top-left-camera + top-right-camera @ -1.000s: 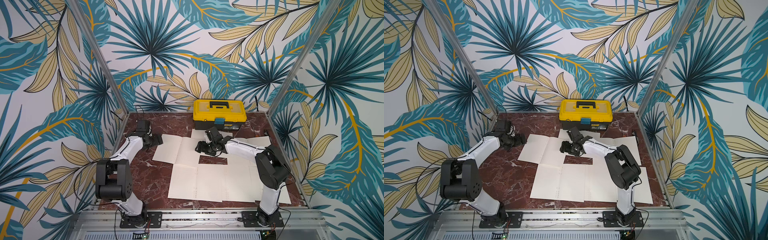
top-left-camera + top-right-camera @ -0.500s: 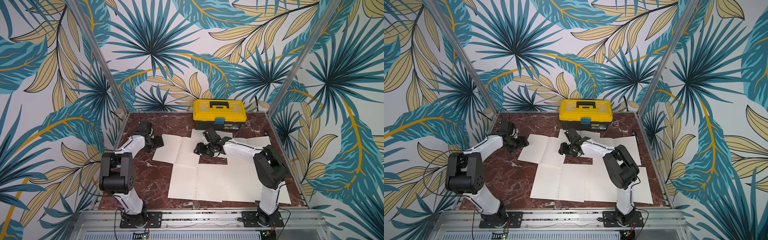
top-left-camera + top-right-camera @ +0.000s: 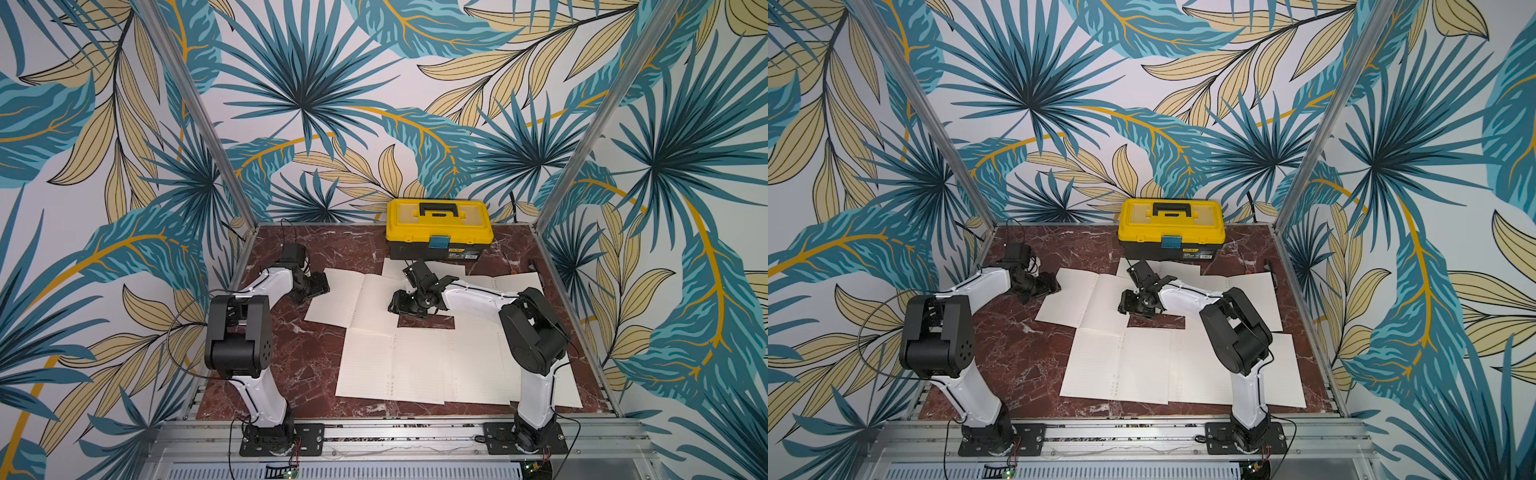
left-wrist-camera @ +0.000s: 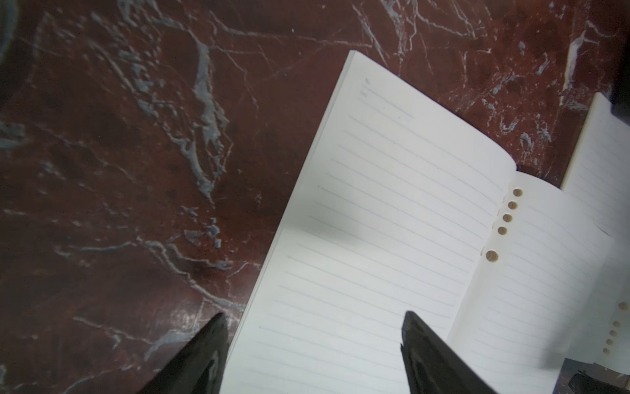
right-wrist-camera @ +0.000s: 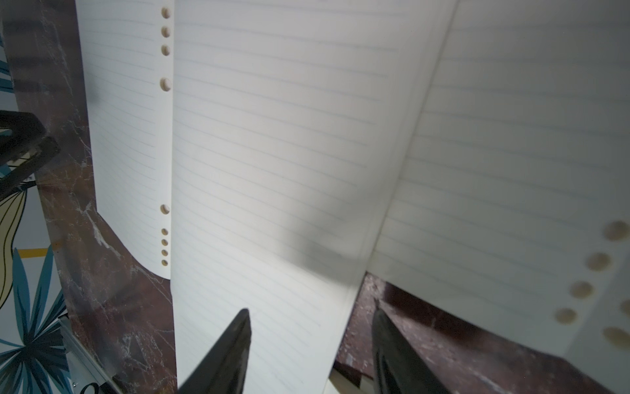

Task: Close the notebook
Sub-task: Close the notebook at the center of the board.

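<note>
Left claw [image 4: 313, 315] spread astride notebook [image 4: 392, 187] edge; red marble tabletop [image 4: 119, 170]; leaf-patterned walls [image 3: 311, 104].

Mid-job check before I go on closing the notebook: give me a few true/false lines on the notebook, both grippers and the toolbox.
The notebook lies open on the table. True.
The yellow toolbox has its lid raised. False: the lid is down.
The left gripper has its jaws apart astride the notebook's outer page edge. True.
The right gripper hovers over the toolbox. False: it is at the notebook's other page edge, jaws apart.
The notebook is the only paper on the table. False: more lined sheets lie nearer the robot's bases.
</note>
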Action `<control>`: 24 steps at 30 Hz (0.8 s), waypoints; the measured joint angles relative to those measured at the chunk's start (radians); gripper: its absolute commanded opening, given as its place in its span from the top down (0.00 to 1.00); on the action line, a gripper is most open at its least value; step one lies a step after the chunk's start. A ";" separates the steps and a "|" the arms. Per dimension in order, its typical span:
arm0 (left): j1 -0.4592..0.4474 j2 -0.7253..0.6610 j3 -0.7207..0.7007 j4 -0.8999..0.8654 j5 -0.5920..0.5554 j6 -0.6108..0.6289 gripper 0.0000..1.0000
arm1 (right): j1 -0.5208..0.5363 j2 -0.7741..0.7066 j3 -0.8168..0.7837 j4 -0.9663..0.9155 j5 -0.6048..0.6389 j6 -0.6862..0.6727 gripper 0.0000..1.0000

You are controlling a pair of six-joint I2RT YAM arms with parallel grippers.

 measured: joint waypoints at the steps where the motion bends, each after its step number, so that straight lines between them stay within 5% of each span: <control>1: 0.000 0.005 0.000 0.000 0.000 0.001 0.19 | 0.001 0.000 0.000 -0.002 0.000 0.001 0.43; 24: 0.009 0.086 0.042 0.000 0.048 0.063 0.22 | 0.016 0.036 0.016 -0.009 -0.017 0.022 0.44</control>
